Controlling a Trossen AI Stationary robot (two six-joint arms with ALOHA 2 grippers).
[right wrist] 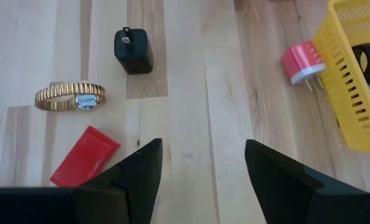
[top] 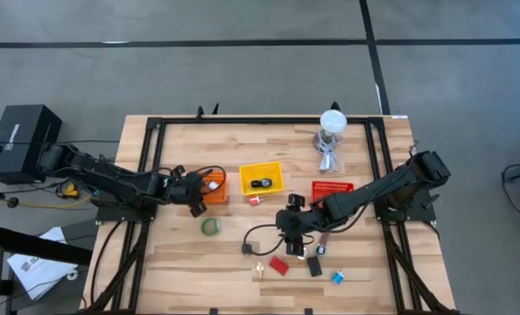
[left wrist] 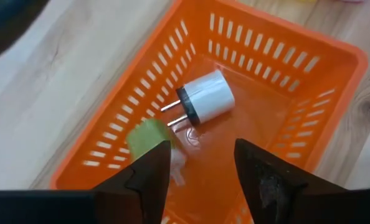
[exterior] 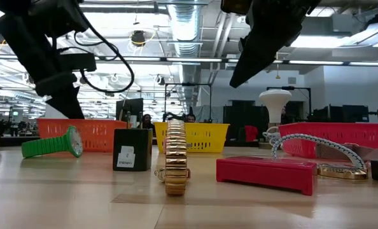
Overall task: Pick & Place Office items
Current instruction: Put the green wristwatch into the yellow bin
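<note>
My left gripper [top: 197,199] hangs open over the orange bin [left wrist: 309,68], which holds a white plug adapter [left wrist: 203,99]. A small blurred green piece [left wrist: 147,135] shows beside one fingertip inside the bin. My right gripper [right wrist: 202,144] is open above bare wood, touching nothing. Ahead of it on the table lie a gold watch [right wrist: 70,98], a black charger block [right wrist: 132,51], a red block [right wrist: 85,157] and a red plug [right wrist: 303,62]. A green ring [top: 210,227] lies near the orange bin. My left gripper has the blurred green piece [left wrist: 149,138] right at one fingertip [left wrist: 160,158], above the orange bin's floor. Whether they touch, I cannot tell. Nothing lies between the two fingers.
A yellow bin [top: 262,178] with a black item stands mid-table, and a red bin [top: 332,188] stands to its right. A white round-topped stand [top: 332,122] with a cable is at the far edge. Small black, red and blue bits [top: 338,277] lie near the front.
</note>
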